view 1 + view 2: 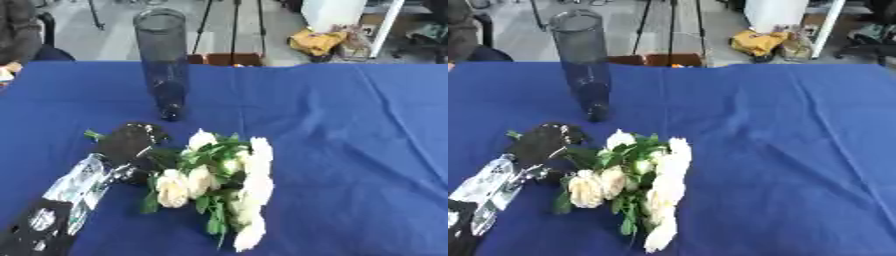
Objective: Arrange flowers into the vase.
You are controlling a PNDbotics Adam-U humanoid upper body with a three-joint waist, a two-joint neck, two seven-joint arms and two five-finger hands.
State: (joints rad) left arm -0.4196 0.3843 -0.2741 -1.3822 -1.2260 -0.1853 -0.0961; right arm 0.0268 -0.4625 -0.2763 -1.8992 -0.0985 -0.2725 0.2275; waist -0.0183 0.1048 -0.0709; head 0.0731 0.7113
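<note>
A tall, narrow, dark glass vase (pixel 164 62) stands upright on the blue tablecloth (pixel 350 130) at the back left. A bunch of white and cream flowers (pixel 223 182) with green leaves lies in front of it. My left hand (pixel 129 142) comes in from the lower left and is curled round the bunch's stems. A green stem end (pixel 93 134) pokes out past the back of the hand. The blooms point to the lower right. My right hand shows in neither view.
The table's far edge runs behind the vase, with tripod legs (pixel 206 22) and a yellow bag (pixel 317 41) on the floor beyond. A seated person (pixel 19 35) is at the far left corner. Blue cloth stretches bare to the right.
</note>
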